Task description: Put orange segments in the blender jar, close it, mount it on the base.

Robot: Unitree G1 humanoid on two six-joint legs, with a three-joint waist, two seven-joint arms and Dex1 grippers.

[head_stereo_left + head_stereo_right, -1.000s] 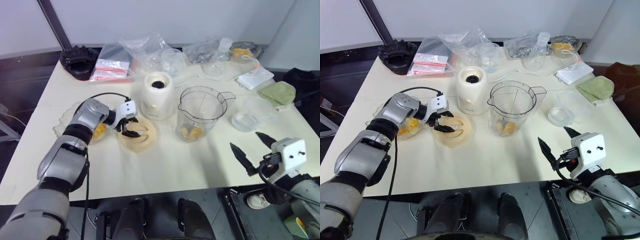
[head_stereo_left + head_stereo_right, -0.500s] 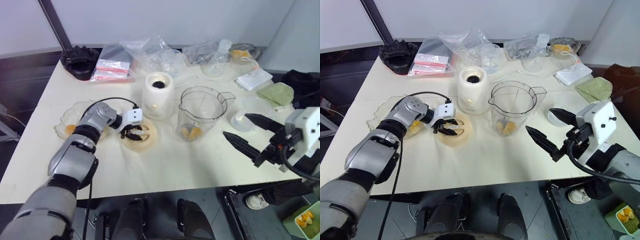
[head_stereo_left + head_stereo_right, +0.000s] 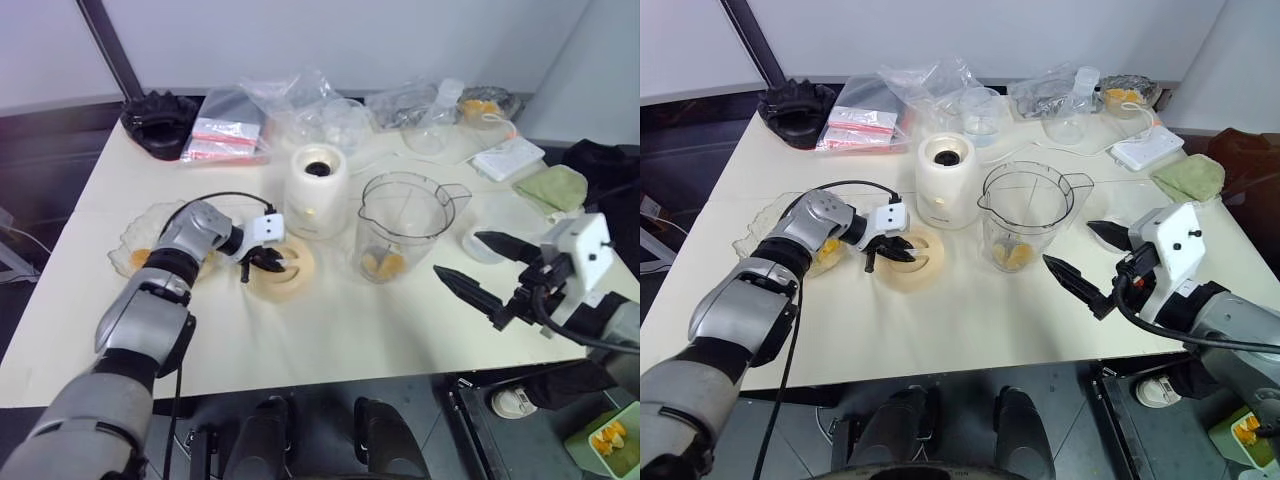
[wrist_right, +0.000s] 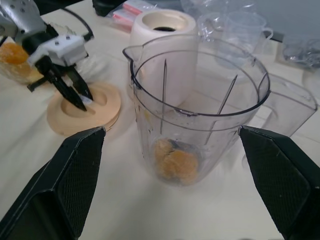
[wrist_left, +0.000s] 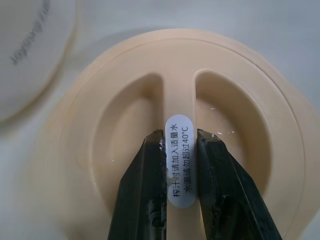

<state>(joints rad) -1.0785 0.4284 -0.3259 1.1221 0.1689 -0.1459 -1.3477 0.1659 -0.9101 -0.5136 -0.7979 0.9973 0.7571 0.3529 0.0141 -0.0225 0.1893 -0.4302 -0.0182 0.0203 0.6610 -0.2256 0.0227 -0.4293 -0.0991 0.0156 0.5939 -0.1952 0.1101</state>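
Observation:
The clear blender jar point(image 3: 400, 225) stands upright mid-table with a few orange segments point(image 3: 383, 264) at its bottom. Just left of it sits the cream base point(image 3: 316, 190), its dark socket facing up. In front of the base a round cream lid point(image 3: 282, 268) lies flat on the table. My left gripper point(image 3: 268, 262) is shut on the lid's raised middle ridge point(image 5: 179, 150), a black finger point(image 5: 145, 190) pressed to each side. More orange segments point(image 3: 820, 255) lie in a clear bowl at the left. My right gripper point(image 3: 457, 253) hovers open just right of the jar, pointing at it.
A black ring-shaped part point(image 3: 158, 122) and plastic bags point(image 3: 228, 135) lie at the back left, clear cups point(image 3: 345, 120) behind the base. To the right are a low clear bowl point(image 3: 500, 235), a white power strip point(image 3: 508, 157) and a green cloth point(image 3: 553, 187).
My left gripper's fingers have closed on the lid's ridge. The right gripper has risen from the table's front edge and swung left toward the jar, still open.

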